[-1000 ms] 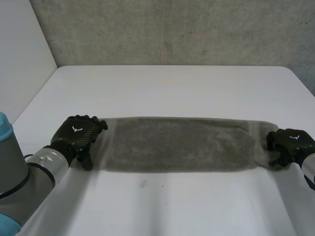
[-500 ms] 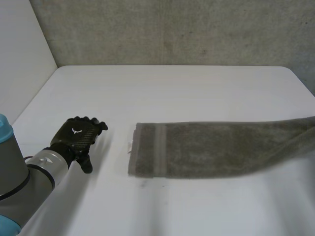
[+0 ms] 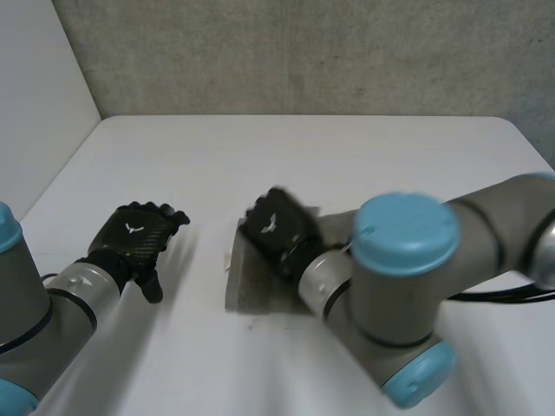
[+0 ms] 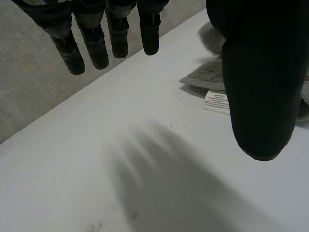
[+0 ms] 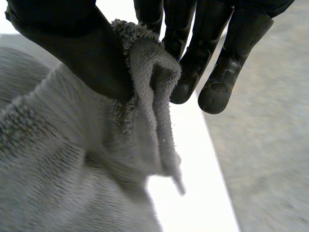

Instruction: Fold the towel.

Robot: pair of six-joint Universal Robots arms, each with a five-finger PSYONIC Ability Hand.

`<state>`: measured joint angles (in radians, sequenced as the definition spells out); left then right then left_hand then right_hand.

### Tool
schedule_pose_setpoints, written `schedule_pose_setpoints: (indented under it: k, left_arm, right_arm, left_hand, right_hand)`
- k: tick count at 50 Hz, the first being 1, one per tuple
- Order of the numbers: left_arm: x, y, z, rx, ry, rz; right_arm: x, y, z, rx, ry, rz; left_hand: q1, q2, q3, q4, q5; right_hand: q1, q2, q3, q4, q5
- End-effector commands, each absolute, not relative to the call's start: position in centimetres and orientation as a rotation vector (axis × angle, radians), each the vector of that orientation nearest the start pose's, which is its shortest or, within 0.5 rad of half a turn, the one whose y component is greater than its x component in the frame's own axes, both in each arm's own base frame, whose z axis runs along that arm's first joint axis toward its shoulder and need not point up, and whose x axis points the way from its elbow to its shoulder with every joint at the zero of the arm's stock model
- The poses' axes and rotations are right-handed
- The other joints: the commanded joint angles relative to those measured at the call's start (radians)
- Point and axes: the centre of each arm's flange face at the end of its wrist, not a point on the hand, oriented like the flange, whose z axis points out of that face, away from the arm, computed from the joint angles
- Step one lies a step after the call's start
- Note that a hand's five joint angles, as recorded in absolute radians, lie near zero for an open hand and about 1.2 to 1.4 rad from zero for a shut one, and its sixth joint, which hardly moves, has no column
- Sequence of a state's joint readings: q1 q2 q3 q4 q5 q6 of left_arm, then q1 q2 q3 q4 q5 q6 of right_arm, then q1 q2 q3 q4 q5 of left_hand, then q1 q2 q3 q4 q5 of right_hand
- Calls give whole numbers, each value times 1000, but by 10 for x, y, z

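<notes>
On the bench (image 3: 303, 156), towel (image 3: 250, 290) with one end pinched by right hand (image 3: 276, 227) thumb and fingers (image 5: 219, 92) over the other end; left hand (image 3: 139, 238) open, empty, beside it; could slip from so thin a pinch, or land skewed.

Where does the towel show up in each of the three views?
Head view: towel at mid-table, under the right hand.
Left wrist view: its end lies beyond the left hand, apart from it.
Right wrist view: a fold pinched between thumb and fingers.
Shared landmark: the white label at the towel's end, in head and left wrist views.
</notes>
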<state>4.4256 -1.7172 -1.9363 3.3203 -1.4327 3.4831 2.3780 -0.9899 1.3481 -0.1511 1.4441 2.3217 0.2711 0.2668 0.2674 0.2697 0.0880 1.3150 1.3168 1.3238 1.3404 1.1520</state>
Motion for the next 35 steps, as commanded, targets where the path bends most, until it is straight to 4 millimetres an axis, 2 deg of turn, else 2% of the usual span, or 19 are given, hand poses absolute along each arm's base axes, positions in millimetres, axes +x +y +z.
schedule_pose_setpoints:
  k: [1, 5, 6, 7, 8, 9, 13, 14, 15, 17, 18, 20, 21, 23, 24, 26, 30, 34, 35]
  left_arm:
    - [-217, -228, 177, 933, 2452, -1871]
    - [-218, -228, 177, 935, 2449, -1875]
    - [-218, -228, 177, 934, 2447, -1877]
    - [-218, -228, 177, 934, 2447, -1877]
    - [-218, -228, 177, 934, 2446, -1879]
    - [-218, -228, 176, 934, 2446, -1879]
    - [-217, -228, 176, 936, 2446, -1877]
    - [-217, -227, 176, 936, 2447, -1875]
    - [-217, -227, 176, 936, 2447, -1875]
    - [-217, -227, 176, 936, 2447, -1875]
    - [-217, -227, 176, 936, 2447, -1875]
    - [-217, -227, 176, 934, 2447, -1877]
    - [-217, -227, 176, 934, 2447, -1877]
    - [-218, -227, 176, 938, 2446, -1880]
    - [-218, -227, 176, 938, 2446, -1880]
    - [-219, -226, 176, 943, 2446, -1881]
    - [-220, -225, 176, 952, 2445, -1882]
    - [-222, -223, 177, 958, 2445, -1886]
    - [-222, -223, 177, 958, 2445, -1886]
  right_arm:
    - [398, -159, 156, -1867, 1519, -1812]
    - [396, -158, 163, -1863, 1513, -1818]
    - [394, -158, 169, -1852, 1512, -1834]
    - [394, -158, 169, -1852, 1512, -1834]
    - [392, -160, 176, -1827, 1525, -1857]
    - [388, -160, 184, -1811, 1529, -1876]
    - [376, -160, 197, -1757, 1550, -1899]
    - [365, -167, 202, -1708, 1598, -1911]
    - [365, -167, 202, -1708, 1598, -1911]
    - [337, -188, 206, -1573, 1758, -1909]
    - [337, -188, 206, -1572, 1759, -1909]
    - [308, -203, 202, -1438, 1924, -1870]
    - [308, -203, 202, -1437, 1925, -1870]
    - [282, -209, 185, -1364, 2073, -1793]
    - [282, -209, 185, -1364, 2074, -1793]
    - [257, -213, 164, -1331, 2208, -1720]
    - [241, -216, 149, -1307, 2295, -1670]
    - [225, -226, 137, -1288, 2357, -1684]
    - [225, -226, 137, -1288, 2357, -1684]
  left_hand:
    - [22, 26, 25, 23, 30]
    - [22, 26, 25, 23, 30]
    - [22, 26, 25, 23, 30]
    - [22, 26, 25, 23, 30]
    - [22, 26, 25, 23, 30]
    - [22, 26, 25, 23, 30]
    - [22, 26, 25, 23, 30]
    - [22, 26, 25, 23, 30]
    - [22, 26, 25, 23, 30]
    - [22, 26, 25, 23, 30]
    - [22, 26, 25, 23, 30]
    - [22, 26, 25, 23, 30]
    - [22, 26, 25, 23, 30]
    - [22, 26, 25, 23, 30]
    - [22, 26, 25, 23, 30]
    - [22, 26, 25, 23, 30]
    - [22, 26, 25, 23, 30]
    - [22, 26, 25, 23, 30]
    - [22, 26, 25, 23, 30]
  right_hand:
    - [81, 79, 72, 56, 70]
    - [81, 79, 72, 56, 70]
    - [-107, -108, -115, -132, -118]
    - [-109, -110, -117, -134, -120]
    - [-780, -782, -789, -805, -791]
    - [-1140, -1142, -1149, -1166, -1152]
    - [-1140, -1142, -1149, -1166, -1152]
    - [-1140, -1142, -1149, -1166, -1152]
    - [-1140, -1142, -1149, -1166, -1152]
    - [-1140, -1142, -1149, -1166, -1152]
    - [-1140, -1142, -1149, -1166, -1152]
    - [-1140, -1142, -1149, -1166, -1152]
    - [-1140, -1142, -1149, -1166, -1152]
    - [-1140, -1142, -1149, -1166, -1152]
    - [-1140, -1142, -1149, -1166, -1152]
    - [-1140, -1142, -1149, -1166, -1152]
    - [-1086, -1088, -1095, -1112, -1098]
    - [-838, -839, -846, -863, -849]
    - [-837, -838, -845, -862, -848]
